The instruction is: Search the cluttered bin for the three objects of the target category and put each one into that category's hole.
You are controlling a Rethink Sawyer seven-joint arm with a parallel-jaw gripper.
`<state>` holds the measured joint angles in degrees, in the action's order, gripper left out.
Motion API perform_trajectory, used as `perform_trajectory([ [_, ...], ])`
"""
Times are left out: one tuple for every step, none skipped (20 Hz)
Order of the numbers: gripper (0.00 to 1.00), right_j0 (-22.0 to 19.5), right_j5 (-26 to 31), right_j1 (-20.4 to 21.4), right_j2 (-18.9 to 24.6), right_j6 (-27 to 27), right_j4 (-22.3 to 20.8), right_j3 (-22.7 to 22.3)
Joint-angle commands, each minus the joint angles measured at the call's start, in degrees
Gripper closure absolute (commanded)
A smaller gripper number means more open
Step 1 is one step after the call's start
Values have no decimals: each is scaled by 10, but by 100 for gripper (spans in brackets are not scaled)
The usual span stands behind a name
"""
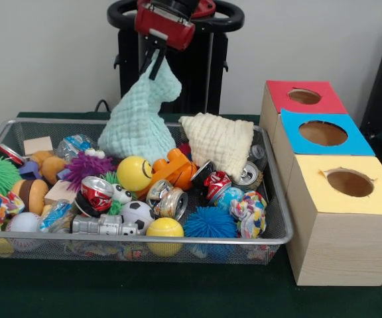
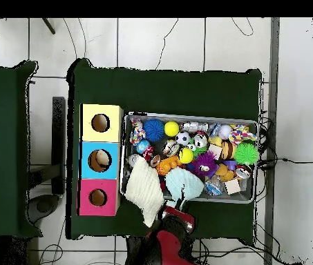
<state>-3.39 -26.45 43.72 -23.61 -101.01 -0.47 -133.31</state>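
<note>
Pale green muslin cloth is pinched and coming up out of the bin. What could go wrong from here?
The gripper holds only the tip of the pale green muslin cloth, so it may slip free. Its lower edge sits among the toys beside the yellow smiley ball and could drag them along. The cream muslin cloth draped over the wire mesh bin's rim might get pulled out.

Crinkled mint cloth point(image 1: 140, 116) and cream cloth point(image 1: 221, 140) look soft and matt; wire-mesh metal bin point(image 1: 270, 199); woodgrain boxes point(image 1: 340, 248); shiny crushed cans point(image 1: 97, 193).
</note>
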Motion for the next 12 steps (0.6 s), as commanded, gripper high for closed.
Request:
perform_trajectory([
  [100,25,94,35,34,-110,70,39],
  [100,32,95,34,33,-110,78,42],
  [100,37,96,32,33,-111,84,44],
  [100,50,95,25,31,-111,97,49],
  [100,56,92,20,31,-111,103,51],
  [100,65,89,12,33,-113,113,53],
  [100,68,89,10,34,-114,117,55],
  [100,67,86,5,40,-116,118,56],
  [100,66,86,3,44,-117,119,57],
  [100,60,78,-5,53,-121,116,58],
  [100,59,74,-9,57,-122,116,59],
  [100,52,66,-19,65,-124,112,61],
])
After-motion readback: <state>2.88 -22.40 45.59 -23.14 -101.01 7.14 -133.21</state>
